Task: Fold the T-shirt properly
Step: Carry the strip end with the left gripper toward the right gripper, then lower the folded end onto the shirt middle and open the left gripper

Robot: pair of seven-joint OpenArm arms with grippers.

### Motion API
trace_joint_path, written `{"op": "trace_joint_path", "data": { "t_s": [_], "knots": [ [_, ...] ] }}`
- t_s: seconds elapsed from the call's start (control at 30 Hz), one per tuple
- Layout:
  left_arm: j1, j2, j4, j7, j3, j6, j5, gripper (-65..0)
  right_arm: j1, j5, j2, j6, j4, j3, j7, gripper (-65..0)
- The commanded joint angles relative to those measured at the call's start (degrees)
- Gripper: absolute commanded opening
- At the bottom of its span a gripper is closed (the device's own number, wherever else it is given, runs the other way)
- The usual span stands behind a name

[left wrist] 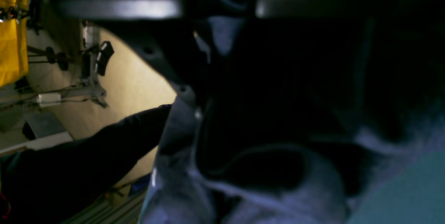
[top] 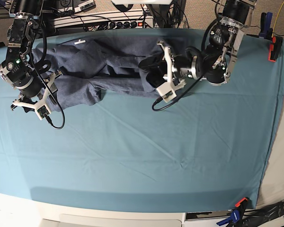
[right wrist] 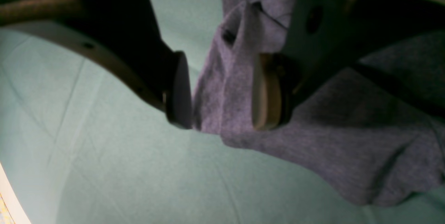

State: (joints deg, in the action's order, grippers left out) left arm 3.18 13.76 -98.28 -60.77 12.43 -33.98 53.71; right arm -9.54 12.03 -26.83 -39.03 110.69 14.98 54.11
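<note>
T-shirt [top: 92, 71]: slate blue-grey, lying crumpled and stretched sideways along the far edge of the worktop, no fold made in it as yet.

Right hand [right wrist: 222, 90]: at the shirt's outer end. Jaws stand apart with nothing between the pads; both pads hover well above the cloth. Not clamped.

Left hand [top: 154, 71]: at the shirt's opposite end, toward the middle of the far edge. Clenched on a bunch of the shirt's fabric, which the left wrist view shows pinched between the fingers and hanging below them.

Step in hand, as judged: moving one end of the garment with the left hand, before folding. Task is at an early stage. The next move calls for the left hand to let go of the fabric, then close again.

Teal cloth [top: 146, 156]: covers the worktop, lightly creased, bare on the near side of the shirt.

Clamps [top: 273, 47]: hold the cloth at its corners.

Cables and equipment [top: 104, 21]: ranged beyond the shirt's far side.
</note>
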Motion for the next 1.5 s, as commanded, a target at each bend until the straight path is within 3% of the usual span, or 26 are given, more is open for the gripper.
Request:
{"op": "trace_joint_path", "data": {
  "t_s": [0.0, 0.37, 0.8, 1.47],
  "knots": [
    [-0.66, -0.61, -0.94, 1.70, -0.07, -0.37, 0.90, -65.0, 0.68, 0.35, -1.27, 0.33, 1.05, 0.50, -1.20, -35.5],
    [-0.42, -1.73, -0.94, 3.30, 0.15, -0.39, 0.00, -65.0, 0.70, 0.35, -1.27, 0.37, 1.05, 0.50, -1.25, -35.5],
    [-0.61, -3.76, -0.94, 6.58, 6.99, -0.33, -5.14, -65.0, 0.70, 0.33, -1.25, 0.37, 1.05, 0.50, -1.22, -35.5],
    [-1.46, -3.78, -0.94, 8.66, 7.06, -0.35, -8.20, -65.0, 0.68, 0.35, -1.27, 0.72, 1.05, 0.50, -1.22, -35.5]
  ]
}}
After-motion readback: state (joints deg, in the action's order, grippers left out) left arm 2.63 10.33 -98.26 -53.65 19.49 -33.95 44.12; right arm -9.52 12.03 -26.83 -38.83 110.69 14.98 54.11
